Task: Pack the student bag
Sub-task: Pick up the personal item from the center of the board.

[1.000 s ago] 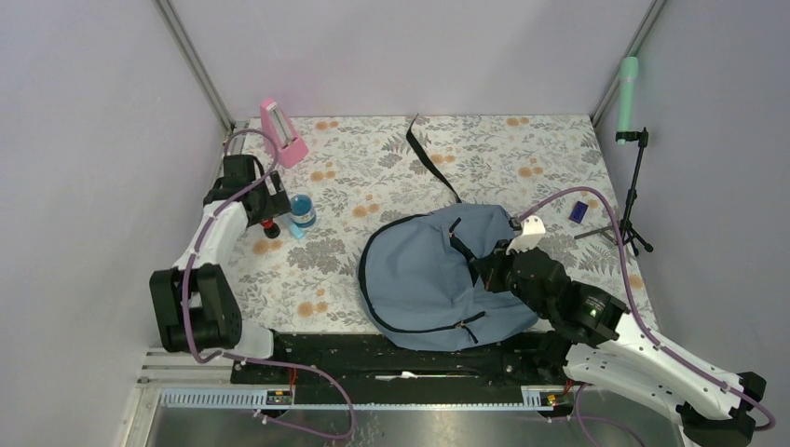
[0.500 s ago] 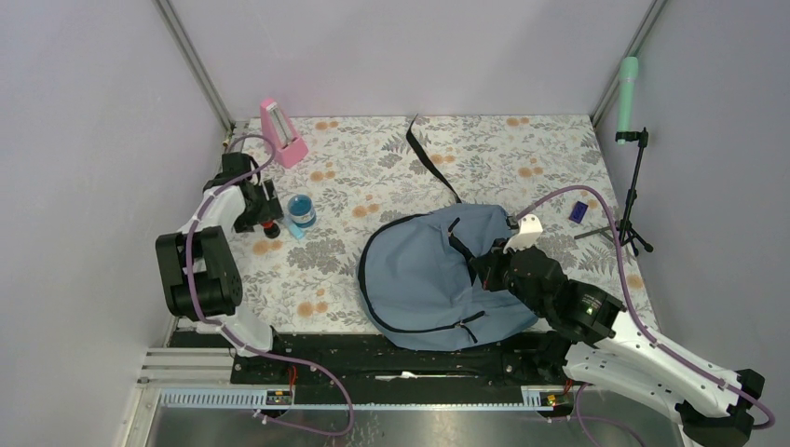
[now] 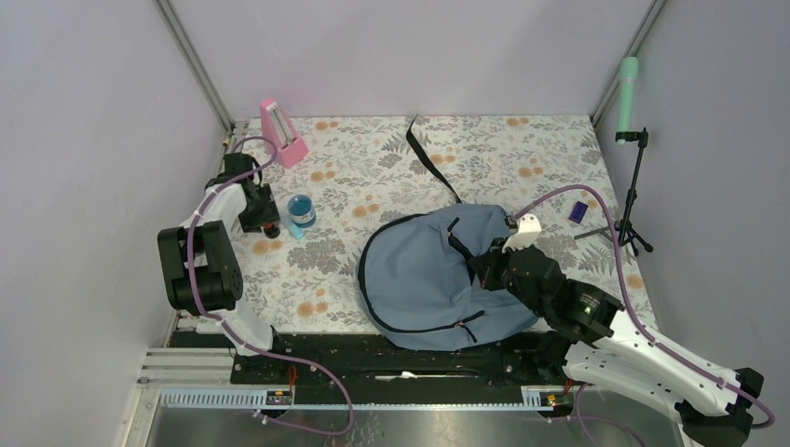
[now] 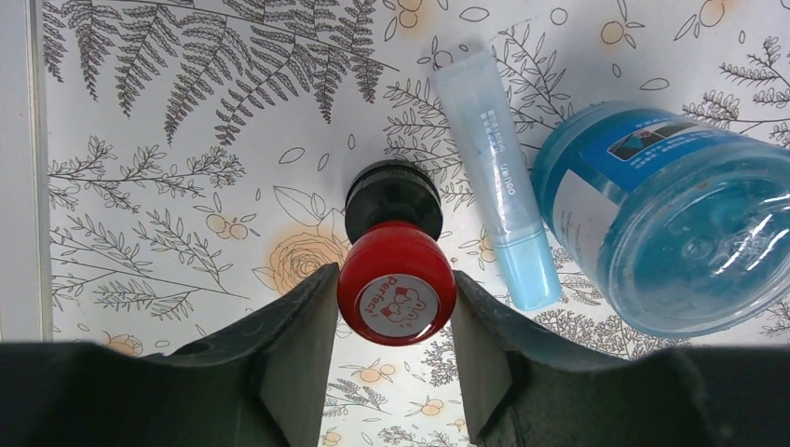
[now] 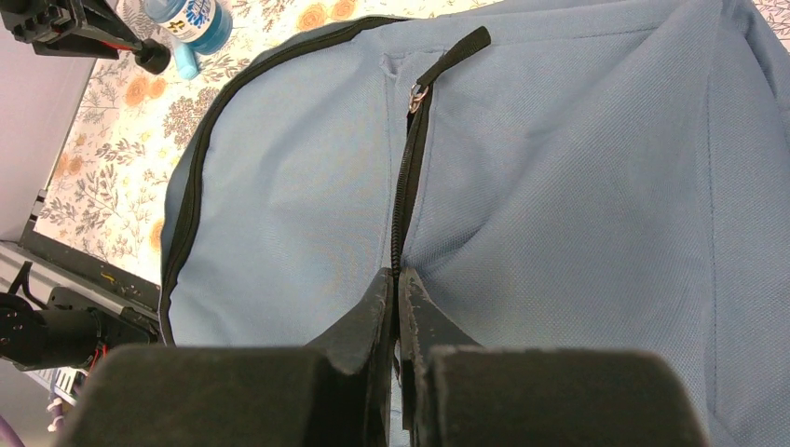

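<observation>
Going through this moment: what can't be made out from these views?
- Right wrist view: the right gripper is shut on the student bag zipper line; its own fingers hide whether it pinches a pull or fabric.
- Left wrist view: unclear whether the left gripper touches the red-capped stamp.
- Left wrist view: the blue jar is cut off by the frame edge.
- Top view: the small blue object is too small to identify.

The student bag [image 3: 424,275] lies flat on the flowered tabletop [image 3: 373,177], right of the middle and close to the near edge. It is grey-blue fabric with a rounded outline traced by a dark zipper. A second dark zipper [image 5: 407,177] runs across its upper face, and my right hand [image 5: 398,279] pinches that seam. Its black strap [image 3: 430,163] trails toward the far edge.
</observation>
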{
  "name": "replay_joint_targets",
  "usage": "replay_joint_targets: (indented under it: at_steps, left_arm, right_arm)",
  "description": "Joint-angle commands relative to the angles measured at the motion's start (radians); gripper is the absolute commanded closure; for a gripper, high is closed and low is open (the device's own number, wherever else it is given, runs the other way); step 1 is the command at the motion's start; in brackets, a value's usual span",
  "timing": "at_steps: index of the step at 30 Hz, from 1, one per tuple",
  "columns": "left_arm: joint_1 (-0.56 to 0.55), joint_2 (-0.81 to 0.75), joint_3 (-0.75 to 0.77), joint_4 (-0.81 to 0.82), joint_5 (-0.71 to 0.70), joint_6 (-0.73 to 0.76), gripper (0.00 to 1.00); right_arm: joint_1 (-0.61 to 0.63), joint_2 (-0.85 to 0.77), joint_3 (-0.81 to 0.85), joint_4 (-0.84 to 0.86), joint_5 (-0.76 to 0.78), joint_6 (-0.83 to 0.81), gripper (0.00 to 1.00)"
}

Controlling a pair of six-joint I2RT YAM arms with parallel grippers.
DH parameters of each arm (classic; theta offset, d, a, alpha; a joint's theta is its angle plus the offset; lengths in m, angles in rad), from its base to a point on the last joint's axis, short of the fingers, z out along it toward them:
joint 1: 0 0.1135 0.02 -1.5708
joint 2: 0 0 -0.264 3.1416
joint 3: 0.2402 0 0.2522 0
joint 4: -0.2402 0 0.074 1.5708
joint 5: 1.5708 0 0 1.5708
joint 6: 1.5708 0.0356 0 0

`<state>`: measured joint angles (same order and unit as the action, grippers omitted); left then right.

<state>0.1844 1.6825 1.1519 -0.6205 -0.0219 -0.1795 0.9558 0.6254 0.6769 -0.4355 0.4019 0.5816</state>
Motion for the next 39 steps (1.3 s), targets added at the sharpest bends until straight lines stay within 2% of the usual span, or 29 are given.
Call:
replay_joint_targets:
  at_steps: [1, 3, 7, 12, 19, 29, 33, 39]
  left_arm:
    - [0.006, 0.012, 0.040, 0.007, 0.011, 0.011, 0.53]
    - [0.005, 0.014, 0.040, 0.005, 0.015, 0.012, 0.54]
    - [0.006, 0.013, 0.040, 0.006, 0.017, 0.014, 0.69]
    - [0.005, 0.005, 0.034, 0.010, 0.017, 0.015, 0.78]
    - [0.004, -0.036, 0.019, 0.010, 0.052, 0.013, 0.83]
    - [-0.045, -0.266, -0.118, 0.005, 0.138, -0.012, 0.84]
    - [-0.107, -0.449, -0.237, 0.024, 0.238, -0.030, 0.84]
    - [-0.341, -0.689, -0.310, 0.024, 0.307, -0.106, 0.84]
  right_arm:
    - [0.008, -0.007, 0.019, 0.115, -0.006, 0.013, 0.95]
    - [0.008, -0.007, 0.017, 0.116, -0.006, 0.015, 0.95]
    - [0.008, -0.006, 0.016, 0.116, -0.005, 0.016, 0.95]
    - [0.008, -0.003, 0.019, 0.115, -0.005, 0.013, 0.95]
    - [0.008, -0.002, 0.021, 0.115, -0.006, 0.016, 0.95]
    - [0.008, -0.001, 0.029, 0.114, -0.016, 0.009, 0.95]
    - [0.008, 0.005, 0.040, 0.108, -0.017, 0.000, 0.95]
    - [0.008, 0.030, 0.056, 0.103, -0.018, -0.011, 0.95]
